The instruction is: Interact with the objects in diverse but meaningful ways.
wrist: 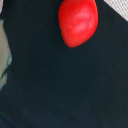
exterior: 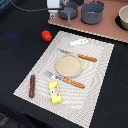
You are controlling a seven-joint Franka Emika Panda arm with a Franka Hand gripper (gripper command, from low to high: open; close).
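Whether the jaws themselves are spread or pressed together cannot be told in either view. Both views hint at where they hang: above the dark desk (wrist: 60, 90), with the red tomato-like ball (wrist: 77, 21) lying close beneath the camera, apart from anything else. In the exterior view, going left to right, the dark brown stick (exterior: 32, 85), ball (exterior: 46, 35), yellow packet (exterior: 55, 92) and white oblong piece (exterior: 79, 42) lie around the woven placemat (exterior: 100, 75).
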